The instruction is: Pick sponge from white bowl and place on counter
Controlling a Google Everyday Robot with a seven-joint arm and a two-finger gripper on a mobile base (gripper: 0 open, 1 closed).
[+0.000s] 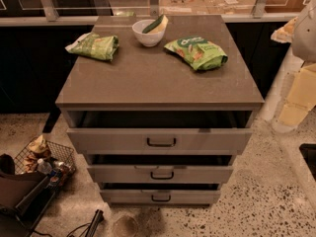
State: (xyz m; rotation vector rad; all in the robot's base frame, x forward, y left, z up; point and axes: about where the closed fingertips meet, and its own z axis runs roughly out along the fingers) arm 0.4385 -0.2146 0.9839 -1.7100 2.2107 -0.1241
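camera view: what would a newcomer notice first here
The small white bowl at the back of the grey-brown stone-like counter, with a green-and-yellow sponge propped in it, flanked by two crinkly green snack bags. Below, three grey drawers stand partly open. The gripper is in view at the right edge.

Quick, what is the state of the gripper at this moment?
Gripper: cannot be told. It hangs at the right edge, beside the counter, far from the sponge, which lies in the white bowl.

1 cam, high front, down onto counter (pixel 158 75), end effector (pixel 284 31) rt edge
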